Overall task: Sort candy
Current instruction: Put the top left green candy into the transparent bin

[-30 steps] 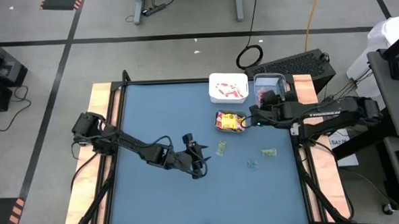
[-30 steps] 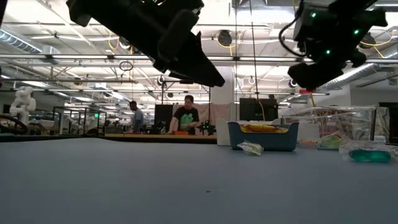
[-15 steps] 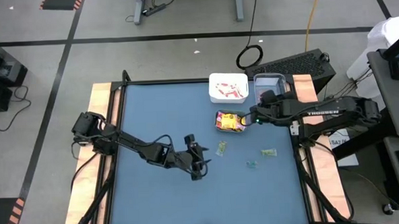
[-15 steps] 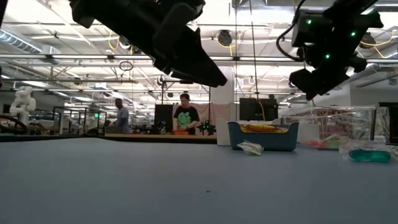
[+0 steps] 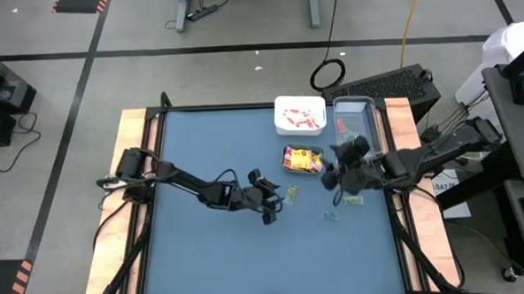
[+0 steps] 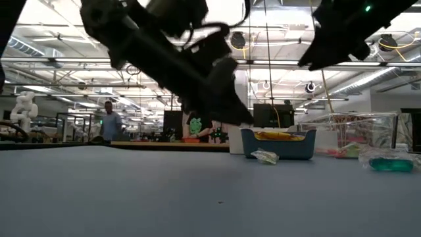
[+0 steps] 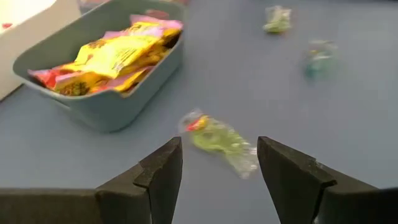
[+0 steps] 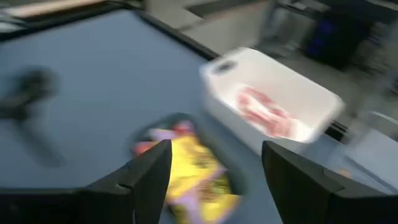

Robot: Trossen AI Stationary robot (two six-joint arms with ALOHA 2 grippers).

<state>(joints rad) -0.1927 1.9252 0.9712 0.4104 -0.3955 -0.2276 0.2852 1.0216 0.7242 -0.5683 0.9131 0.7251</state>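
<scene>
A green clear-wrapped candy [image 7: 219, 140] lies on the blue table just beyond my left gripper's [image 7: 219, 171] open fingers, and it also shows in the high view as the green candy [image 5: 291, 194]. My left gripper [image 5: 275, 203] stands low at mid-table, touching nothing. Two more loose candies [image 5: 351, 199] [image 5: 331, 216] lie to the right. The teal container [image 5: 303, 160] holds yellow packets. The white container [image 5: 299, 115] holds pink-white pieces. My right gripper [image 5: 332, 176] hovers open, above the table beside the teal container and empty.
A clear container [image 5: 355, 116] stands at the far right beside the white one. The table's raised wooden rims [image 5: 130, 170] run along the left and right sides. The left half of the blue surface lies bare. People stand in the room beyond the table.
My left gripper has gone toward the table's right edge and down, closing in on the green candy. My right gripper has drawn back from over the clear container toward the near edge and swung round. The candies have not moved.
</scene>
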